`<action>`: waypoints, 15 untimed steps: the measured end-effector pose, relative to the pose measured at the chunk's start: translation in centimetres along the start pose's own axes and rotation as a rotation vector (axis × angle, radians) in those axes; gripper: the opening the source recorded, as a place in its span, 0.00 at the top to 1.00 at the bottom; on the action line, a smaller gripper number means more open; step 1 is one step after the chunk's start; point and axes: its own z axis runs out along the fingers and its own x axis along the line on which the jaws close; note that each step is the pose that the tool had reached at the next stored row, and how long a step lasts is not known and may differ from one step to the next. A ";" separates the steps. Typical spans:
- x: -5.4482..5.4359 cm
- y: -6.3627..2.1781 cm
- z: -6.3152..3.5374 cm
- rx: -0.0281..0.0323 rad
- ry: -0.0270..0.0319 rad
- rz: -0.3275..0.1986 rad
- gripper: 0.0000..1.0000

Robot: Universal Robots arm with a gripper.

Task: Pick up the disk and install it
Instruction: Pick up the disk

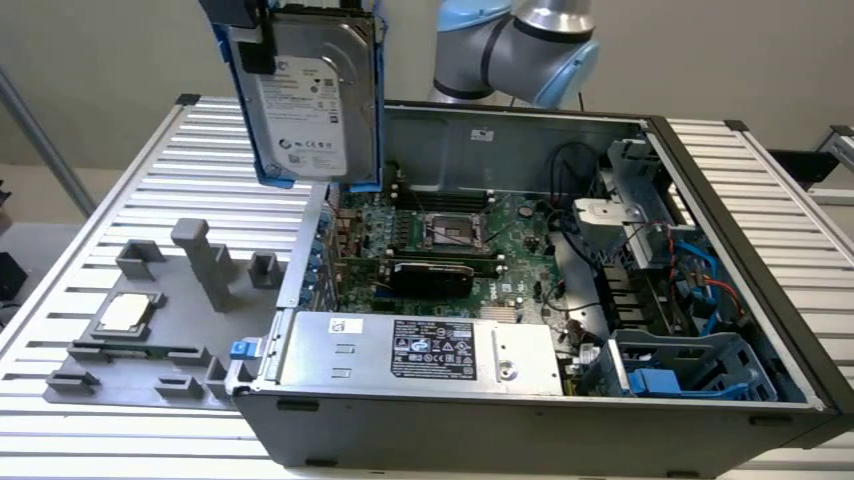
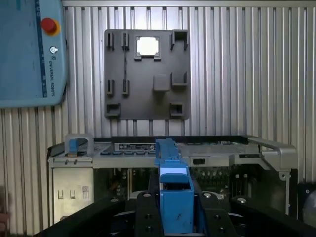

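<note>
The disk (image 1: 310, 100), a flat silver-grey metal hard drive with a white label and a blue plastic frame around it, hangs high in the air, standing on its edge. It is above the back corner of the big open grey computer case (image 1: 534, 425), at the exterior view's left, and it touches nothing below it. The robot's black gripper (image 2: 175, 215) has its jaws squeezed on the blue frame, one finger on each side, so the disk cannot slip or swing. Holding it this high likely keeps it clear of the case walls and the green circuit board (image 1: 447, 225) inside. A dark grey plastic tray (image 1: 127, 375) lies on the ribbed metal table (image 1: 80, 170) beside the case, with a small square silver chip (image 1: 123, 312) resting in one of its pockets. At the front of the case lies a large silver box with a black label (image 1: 414, 350), and a blue plastic cage (image 1: 694, 375) sits in the corner at the exterior view's right.
</note>
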 end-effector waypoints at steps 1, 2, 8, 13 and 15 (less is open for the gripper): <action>0.2 -0.46 -0.02 -0.0002 0.0000 0.000 1.00; 0.3 -0.93 -0.04 -0.0003 0.0000 0.000 1.00; 1.2 -3.68 -0.16 -0.0007 0.0000 0.000 1.00; 1.9 -5.96 -0.27 -0.0012 0.0001 0.000 1.00; 2.2 -6.88 -0.32 -0.0015 0.0001 0.000 1.00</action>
